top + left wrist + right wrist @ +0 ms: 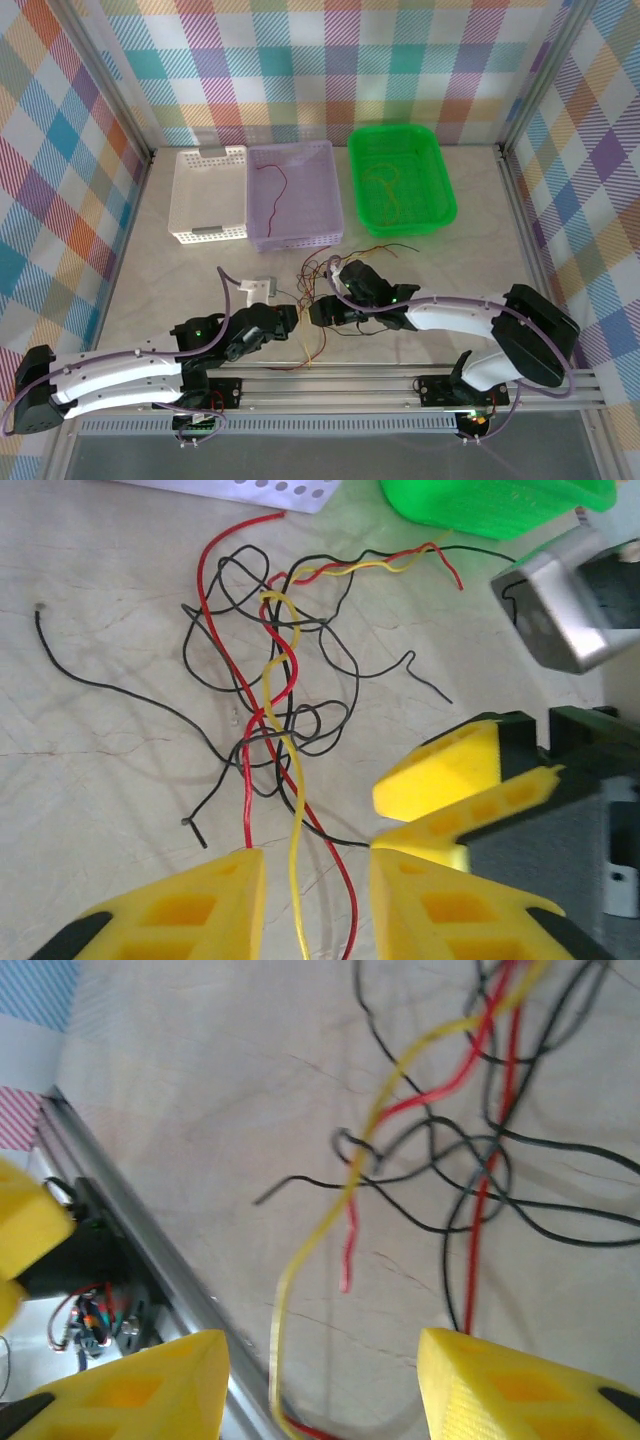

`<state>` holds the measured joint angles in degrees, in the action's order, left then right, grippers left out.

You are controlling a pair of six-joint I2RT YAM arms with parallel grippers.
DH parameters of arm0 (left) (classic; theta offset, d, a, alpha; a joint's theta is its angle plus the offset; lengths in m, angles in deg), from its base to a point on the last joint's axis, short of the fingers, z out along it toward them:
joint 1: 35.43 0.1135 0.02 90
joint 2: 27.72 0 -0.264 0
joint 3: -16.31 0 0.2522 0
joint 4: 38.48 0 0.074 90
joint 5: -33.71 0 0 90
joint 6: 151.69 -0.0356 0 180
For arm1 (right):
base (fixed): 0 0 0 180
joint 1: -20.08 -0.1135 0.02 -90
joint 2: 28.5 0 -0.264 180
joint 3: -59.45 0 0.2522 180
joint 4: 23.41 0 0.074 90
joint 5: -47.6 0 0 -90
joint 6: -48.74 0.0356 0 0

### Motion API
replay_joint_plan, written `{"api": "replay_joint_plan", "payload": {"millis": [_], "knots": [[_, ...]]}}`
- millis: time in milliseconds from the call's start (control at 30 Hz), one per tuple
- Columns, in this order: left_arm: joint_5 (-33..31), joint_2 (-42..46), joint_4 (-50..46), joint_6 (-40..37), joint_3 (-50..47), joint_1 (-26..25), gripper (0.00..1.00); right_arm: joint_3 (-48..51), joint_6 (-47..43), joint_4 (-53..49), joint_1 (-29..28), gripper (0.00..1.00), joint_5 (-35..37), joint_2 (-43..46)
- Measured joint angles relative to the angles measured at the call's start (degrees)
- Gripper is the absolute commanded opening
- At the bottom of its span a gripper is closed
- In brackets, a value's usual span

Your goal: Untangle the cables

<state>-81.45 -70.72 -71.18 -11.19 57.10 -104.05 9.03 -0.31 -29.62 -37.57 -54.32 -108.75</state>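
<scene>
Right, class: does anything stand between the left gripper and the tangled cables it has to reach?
Nothing visible does. The left gripper is open, and a red and a yellow strand of the cables run between its fingers across the bare table.

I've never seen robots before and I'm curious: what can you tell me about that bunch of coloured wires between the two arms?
The cables are thin, bendy, plastic-looking wires in red, yellow and black, looped through one another in a loose tangle lying flat on the pale table. A red and a yellow strand run out through the open left claw, seemingly ungripped.
</scene>
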Motion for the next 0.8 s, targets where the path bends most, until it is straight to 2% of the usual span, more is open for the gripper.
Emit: {"api": "replay_joint_plan", "payload": {"millis": [300, 367, 500, 567, 667, 800], "knots": [[-1.9, 3.4, -4.0, 1.4, 0.0, 0.0, 0.47, -1.4, 2.2, 3.8, -2.5, 0.52, -0.3, -10.3], [-2.1, 4.3, -4.7, 1.7, 0.0, 0.0, 0.48, -1.9, 2.7, 4.0, -2.9, 0.43, -0.6, -12.2], [-2.5, 5.3, -5.9, 2.2, 0.0, 0.0, 0.48, -4.3, 3.4, 4.4, -3.5, 0.11, -0.7, -13.7], [-2.6, 5.2, -6.4, 2.4, 0.0, 0.0, 0.49, -5.0, 3.2, 4.6, -3.5, 0.0, -0.5, -13.3], [-2.5, 5.0, -6.4, 2.6, -0.5, 0.0, 0.49, -5.0, 2.8, 2.3, -3.6, 0.0, 0.7, -10.7], [-1.9, 2.3, -4.6, 2.8, -2.0, 0.0, 0.49, -5.4, 0.5, -3.5, -3.1, 0.0, 2.9, -1.8]]}}
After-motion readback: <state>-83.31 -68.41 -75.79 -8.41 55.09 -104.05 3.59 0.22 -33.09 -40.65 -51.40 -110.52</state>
